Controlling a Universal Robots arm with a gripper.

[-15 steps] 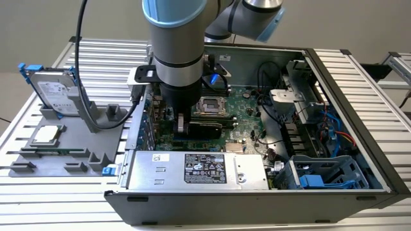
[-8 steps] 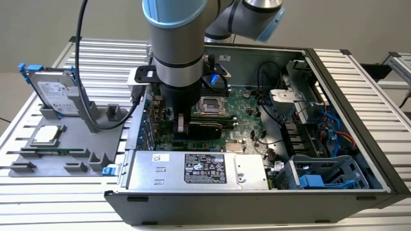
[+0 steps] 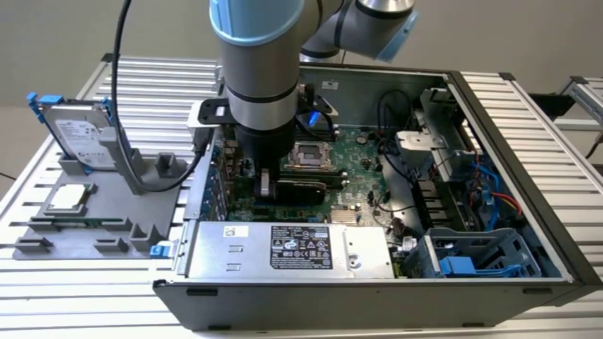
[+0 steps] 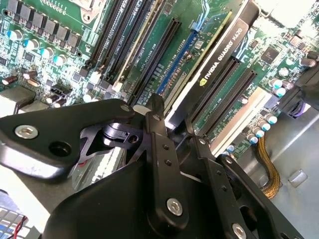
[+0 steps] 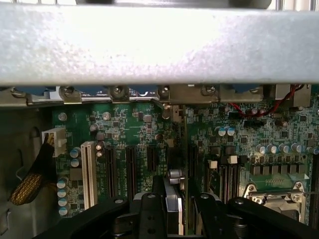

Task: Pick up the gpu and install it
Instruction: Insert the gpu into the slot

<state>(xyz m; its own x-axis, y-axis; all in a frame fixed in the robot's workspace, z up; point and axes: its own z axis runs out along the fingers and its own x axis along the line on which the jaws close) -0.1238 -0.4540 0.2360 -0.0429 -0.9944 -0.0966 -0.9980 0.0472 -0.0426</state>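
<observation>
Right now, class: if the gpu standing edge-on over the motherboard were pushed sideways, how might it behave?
The gpu looks like a stiff flat card, so it probably won't flop. Standing on its thin edge over the motherboard, it would likely tip or strain under a sideways push.

White lettering runs along the black gpu (image 4: 222,47).
</observation>
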